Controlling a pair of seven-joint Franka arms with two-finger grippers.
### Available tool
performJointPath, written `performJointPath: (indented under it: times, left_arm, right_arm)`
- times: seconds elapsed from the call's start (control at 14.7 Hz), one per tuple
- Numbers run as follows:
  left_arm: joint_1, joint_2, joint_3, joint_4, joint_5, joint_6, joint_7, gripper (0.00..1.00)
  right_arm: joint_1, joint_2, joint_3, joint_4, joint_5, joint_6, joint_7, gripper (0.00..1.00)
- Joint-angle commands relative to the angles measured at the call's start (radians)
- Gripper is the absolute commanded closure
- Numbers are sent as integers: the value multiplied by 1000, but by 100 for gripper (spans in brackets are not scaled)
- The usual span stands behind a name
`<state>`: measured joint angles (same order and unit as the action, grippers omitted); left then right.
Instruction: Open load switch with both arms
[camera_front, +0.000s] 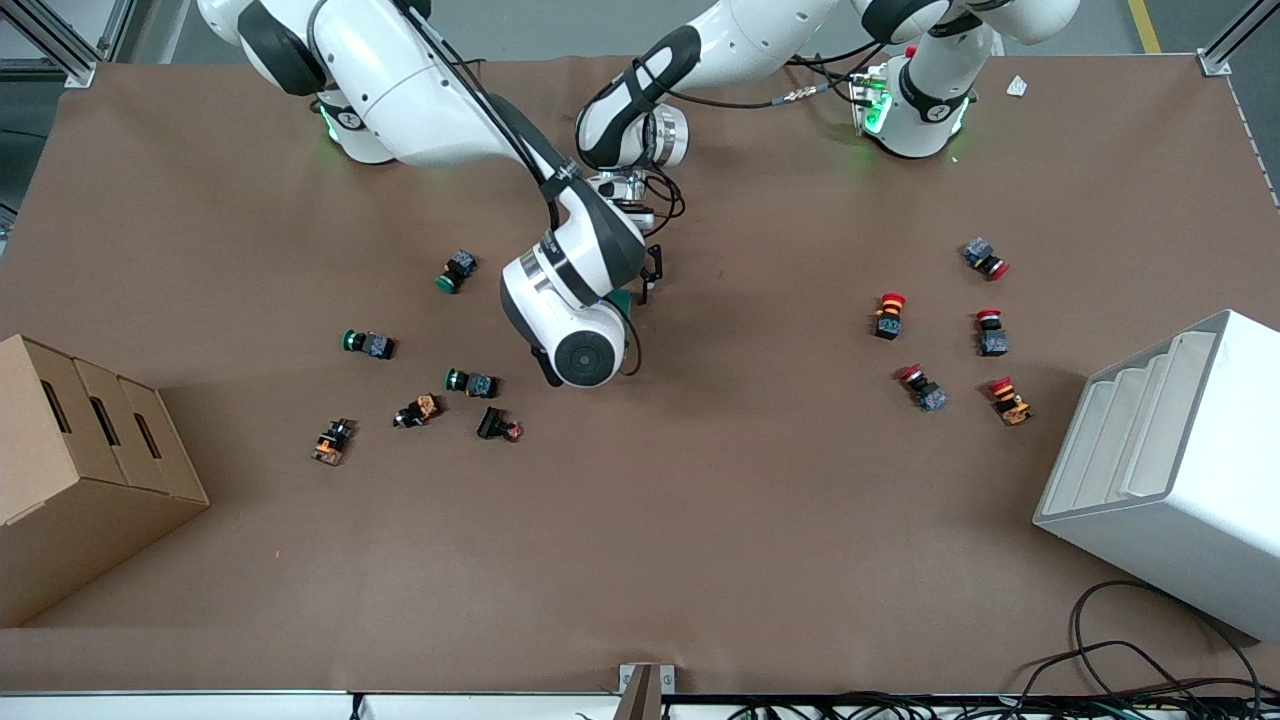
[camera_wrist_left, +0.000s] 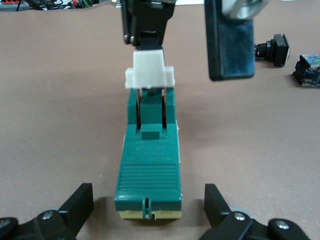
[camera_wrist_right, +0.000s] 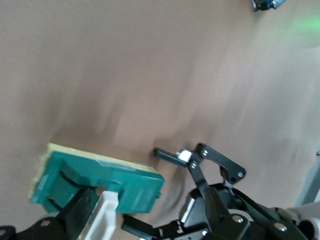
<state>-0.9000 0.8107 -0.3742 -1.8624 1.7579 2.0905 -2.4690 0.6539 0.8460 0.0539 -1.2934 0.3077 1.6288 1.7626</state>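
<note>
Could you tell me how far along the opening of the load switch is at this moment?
Done: both arms are at the load switch. In hand: the right gripper has one finger on the white tab, which stands raised off the green body; the left gripper is open, straddling the other end without touching. Left: bracing the body and finishing the pull.

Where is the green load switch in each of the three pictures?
Front view: the load switch is mostly hidden under the two wrists at mid-table; only a green sliver shows.
Left wrist view: it fills the middle, between the left gripper open jaws.
Right wrist view: it sits at the lower edge.
Shared landmark: its white tab, touched by the right gripper, shows in both wrist views.
</note>
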Motion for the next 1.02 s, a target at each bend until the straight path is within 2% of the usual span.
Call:
performJointPath:
  times: [0.0,0.2,0.48,0.68,0.82,0.95]
  left_arm:
    - [-16,41,5,14,22,16,-15,1]
    - [-16,41,5,14,20,14,-15,1]
    - [-14,41,5,14,22,14,-15,1]
    - [-14,39,5,14,20,13,-15,1]
    - [-13,36,5,14,20,13,-15,1]
    - [-10,31,5,15,20,13,-12,1]
  right_arm:
    - [1,-16,41,-29,-2,-17,28,0]
    - [7,-15,41,-35,-4,-53,28,0]
    - [26,-8,40,-89,-15,-37,26,0]
    - [24,-8,38,-84,-22,-35,17,0]
    - [7,-15,37,-69,-68,-37,15,0]
    - [6,-21,32,-3,-125,-43,18,0]
